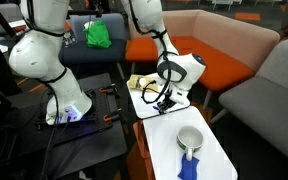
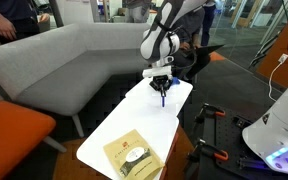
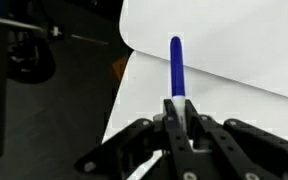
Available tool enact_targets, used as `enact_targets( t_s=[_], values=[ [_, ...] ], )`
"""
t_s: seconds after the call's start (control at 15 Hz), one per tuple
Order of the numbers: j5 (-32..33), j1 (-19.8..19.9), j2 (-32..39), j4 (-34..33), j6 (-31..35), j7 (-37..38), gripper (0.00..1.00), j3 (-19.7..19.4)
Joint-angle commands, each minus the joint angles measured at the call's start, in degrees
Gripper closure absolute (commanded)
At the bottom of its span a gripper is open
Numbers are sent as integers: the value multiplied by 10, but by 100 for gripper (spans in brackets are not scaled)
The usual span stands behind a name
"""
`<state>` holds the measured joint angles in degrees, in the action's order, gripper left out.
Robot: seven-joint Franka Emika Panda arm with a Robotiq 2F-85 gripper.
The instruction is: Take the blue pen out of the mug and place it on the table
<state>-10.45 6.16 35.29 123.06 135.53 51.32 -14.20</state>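
We count one blue pen (image 3: 175, 65), one mug (image 1: 189, 138), two white benches (image 1: 214, 148); the end effector (image 3: 178, 108) clamps the pen, a thin straight stick jutting past its fingertips above one bench (image 3: 234, 50).

In the wrist view the lower end of the blue pen (image 3: 176, 68) is hidden between the fingers of the claw (image 3: 176, 108) clamped on it. The claw's body is cut off by the bottom edge, and the dark area to the left is too blurred to name anything in it. In an exterior view the pen is thin but visible beneath the claw (image 1: 166, 97). The inside of the mug (image 1: 189, 138) is too small to read, and both the bench (image 1: 219, 150) under it and the blue cloth (image 1: 189, 166) run off the bottom edge.
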Motion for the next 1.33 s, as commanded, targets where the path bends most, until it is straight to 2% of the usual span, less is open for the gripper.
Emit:
enact_targets(
  t_s=[0.0,0.2,0.47,0.53,0.6,0.73,1.07,1.2,1.27],
  values=[
    [-95,74,62,-73,-59,-100,97,44],
    [-126,89,116,-128,-127,-120,97,34],
    [-115,85,156,-185,-234,-110,97,13],
    [-111,80,161,-196,-252,-104,85,8],
    [-111,77,163,-201,-257,-103,61,4],
    [-109,68,153,-196,-228,-117,56,0],
    [-67,25,104,-155,-152,-124,20,-25],
    [-37,-1,71,-120,-99,-118,5,-42],
    [-27,-10,47,-96,-67,-119,1,-47]
  ],
)
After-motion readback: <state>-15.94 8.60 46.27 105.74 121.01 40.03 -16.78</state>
